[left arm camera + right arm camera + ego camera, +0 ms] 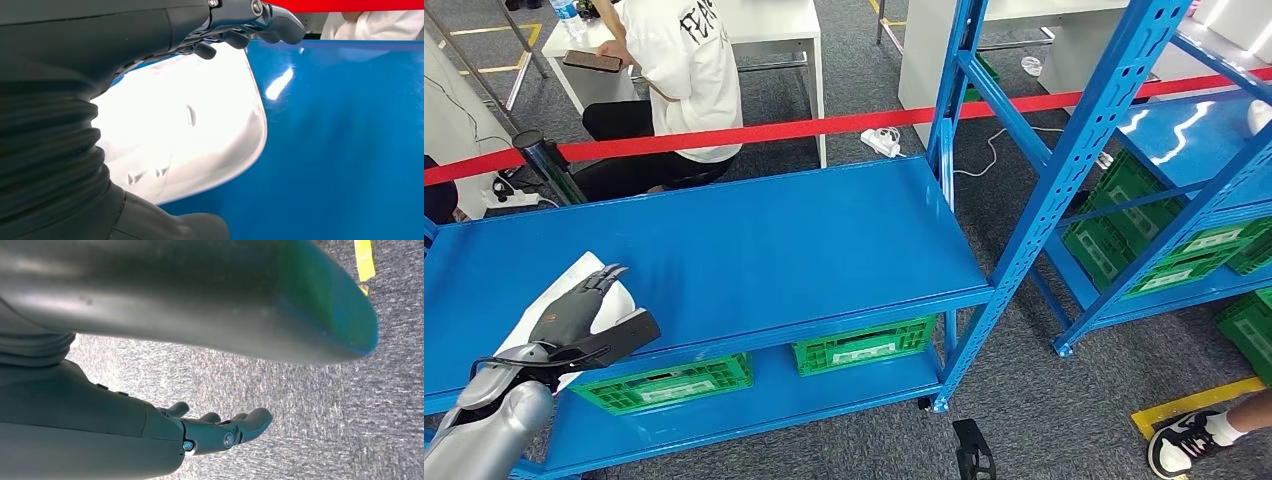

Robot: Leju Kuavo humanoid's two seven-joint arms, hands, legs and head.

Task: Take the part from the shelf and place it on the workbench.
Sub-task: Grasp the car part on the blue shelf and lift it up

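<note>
Smooth white moulded plastic part lying flat on the glossy blue metal shelf top, near its front left corner. Mostly covered in the head view by the left hand, with just pale edges showing around the dark fingers. In the left wrist view, seen as a rounded glossy shell with a few small slots, overexposed so that surface detail washes out; far side cut off behind the ribbed wrist cover. Left hand laid over the part, fingers stretched forward across its top and thumb down at its near edge; whether actually clamped on it or merely resting there cannot be told, the contact points being hidden.

Right hand hanging over grey carpet, fingers loosely apart and holding nothing, partly blocked by a blurred dark rounded body part close to the lens.

Below the shelf top, green plastic crates on the lower level, half hidden by the front beam. Red barrier strap stretched behind the shelf. Beyond it, a seated person in a white shirt, cut off at the frame's top. Second blue rack off to the right, cropped by the edge. A sneaker at the lower right corner.
</note>
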